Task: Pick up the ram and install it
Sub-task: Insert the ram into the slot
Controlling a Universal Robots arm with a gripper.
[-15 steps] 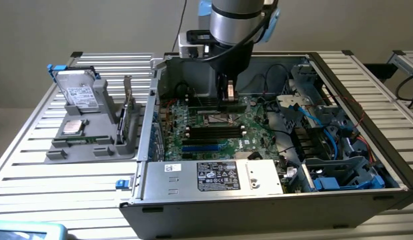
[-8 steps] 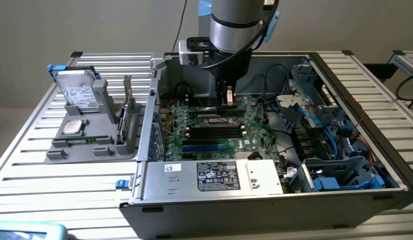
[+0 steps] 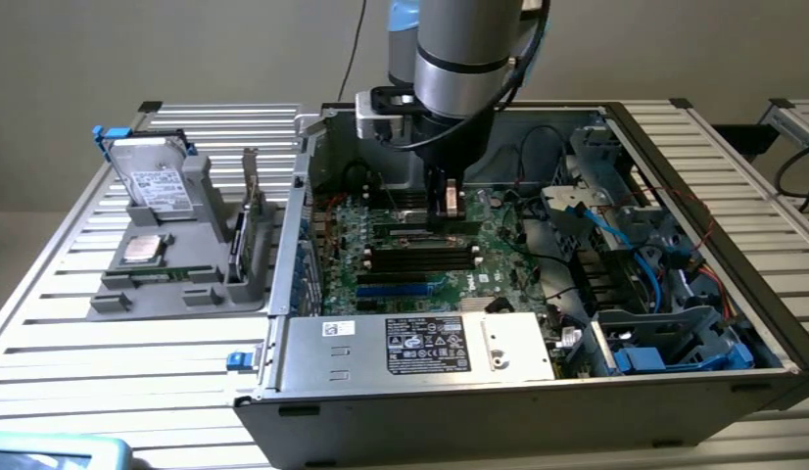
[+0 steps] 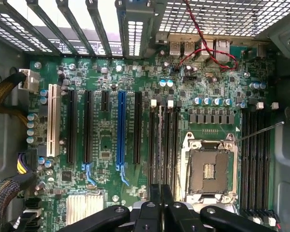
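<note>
Snugly between the jaws, ram point(image 4: 160, 145)

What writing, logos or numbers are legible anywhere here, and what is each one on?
Little can be read clearly.
Stickers on the metal box at the case front: print too small to read.
Hard drive label: blurred, unreadable.
Motherboard markings: "DELL", the rest too small to read.

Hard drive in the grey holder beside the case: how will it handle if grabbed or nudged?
The hard drive looks like a rigid metal box, so probably stiff and heavy for its size. It leans propped in the grey holder, so a sideways push might tip it. Its smooth labelled face may be slippery.
</note>
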